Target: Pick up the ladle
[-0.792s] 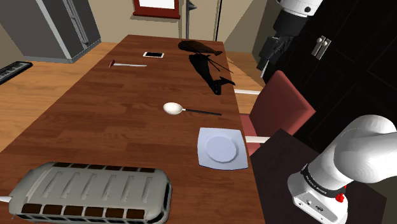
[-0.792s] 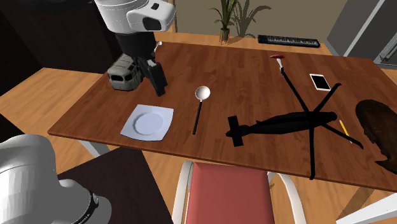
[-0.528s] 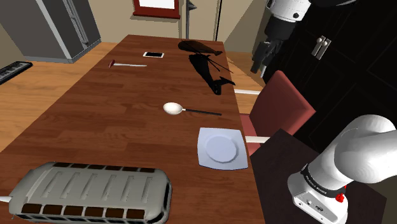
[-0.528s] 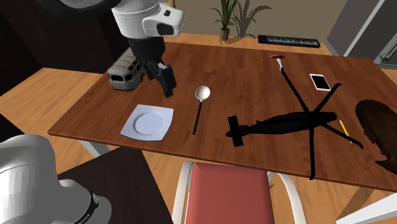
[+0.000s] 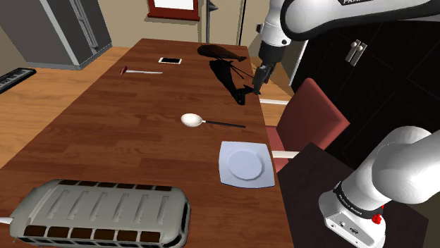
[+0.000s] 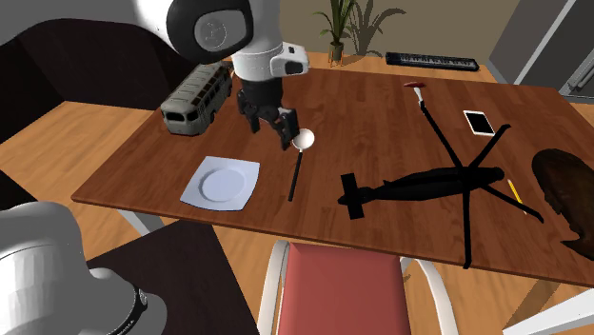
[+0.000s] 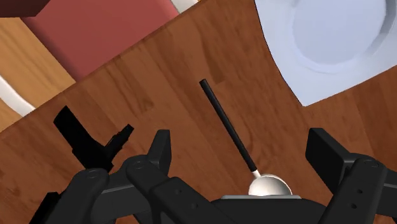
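Your hand (image 5: 257,82) hangs in the air above the desk (image 5: 106,127) with its two black fingers spread wide, gripping nothing. In the wrist view the fingers (image 7: 159,149) stand well apart, and the ladle (image 7: 226,124) lies on the wood between them, untouched. Its pale bowl shows just at the base of the hand, and its thin dark handle runs away from it.

The ladle (image 5: 211,122) lies flat on the brown desk, with a white bowl and a slim black handle. In the second exterior view the hand (image 6: 276,128) sits just beside the bowl of the ladle (image 6: 298,167), on the side towards the toy bus (image 6: 198,100). The handle points to the desk edge where the red chair (image 6: 338,290) stands.

A white square plate (image 6: 195,190) lies near the ladle on one side, apart from it. A black toy helicopter (image 6: 428,181) lies on the other side, also apart. A phone (image 6: 479,122) lies further along the desk, beyond the helicopter. In the shoulder view the bus (image 5: 99,211) sits at the near end of the desk, well apart from the ladle.
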Motion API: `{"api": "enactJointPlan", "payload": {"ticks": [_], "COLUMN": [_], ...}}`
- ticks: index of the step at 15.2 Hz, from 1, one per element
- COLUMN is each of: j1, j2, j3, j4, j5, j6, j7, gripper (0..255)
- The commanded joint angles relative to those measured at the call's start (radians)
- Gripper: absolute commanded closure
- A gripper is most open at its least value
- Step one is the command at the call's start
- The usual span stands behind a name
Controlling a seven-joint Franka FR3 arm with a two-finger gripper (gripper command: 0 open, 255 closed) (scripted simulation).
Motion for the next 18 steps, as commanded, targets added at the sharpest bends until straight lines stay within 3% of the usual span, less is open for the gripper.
{"api": "enactJointPlan", "payload": {"ticks": [1,10,18], "j1": [0.010,0.046,0.096], "j2": [0.073,0.407,0.699], "j3": [0.013,0.063,0.088], "j4": [0.021,0.158,0.328], "j5": [-0.017,-0.129,-0.266], "j6": [0.041,0.183,0.250], "j7": [-0.026,-0.115,-0.161], "gripper": [0,0,0]}}
